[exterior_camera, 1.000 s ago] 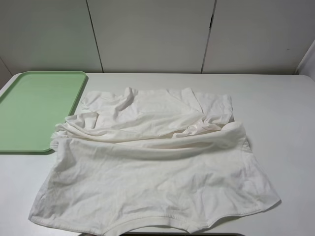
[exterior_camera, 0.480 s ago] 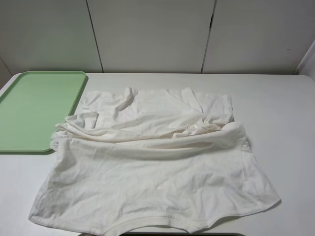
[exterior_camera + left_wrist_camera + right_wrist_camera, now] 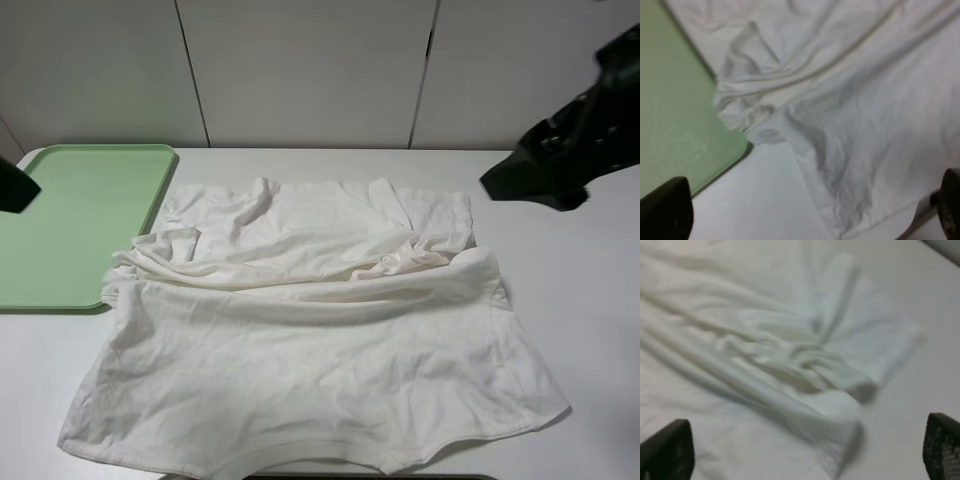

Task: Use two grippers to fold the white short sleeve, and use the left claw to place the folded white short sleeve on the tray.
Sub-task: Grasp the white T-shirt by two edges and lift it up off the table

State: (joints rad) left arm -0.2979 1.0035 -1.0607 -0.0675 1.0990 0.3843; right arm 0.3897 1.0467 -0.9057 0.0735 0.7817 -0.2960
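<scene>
The white short sleeve (image 3: pixel 320 330) lies spread and wrinkled on the white table, with a bunched ridge across its middle and its collar toward the front edge. The pale green tray (image 3: pixel 80 220) sits at the far left, and the shirt's left sleeve just overlaps its corner (image 3: pixel 735 145). My left gripper (image 3: pixel 12 188) shows only as a black tip at the left edge, over the tray. In the left wrist view it (image 3: pixel 809 215) stands open above the shirt's left side. My right gripper (image 3: pixel 505 185) hangs above the table, right of the shirt's hem end. The right wrist view shows it (image 3: pixel 805 452) open over the bunched folds (image 3: pixel 805 370).
The white table (image 3: pixel 570 300) has bare surface to the right of the shirt and behind it. White wall panels (image 3: pixel 300 70) close the back. A dark strip (image 3: pixel 370 477) runs along the front edge.
Both arms have come into the exterior view, the left at the left edge and the right from the upper right. The shirt and tray have not moved.
</scene>
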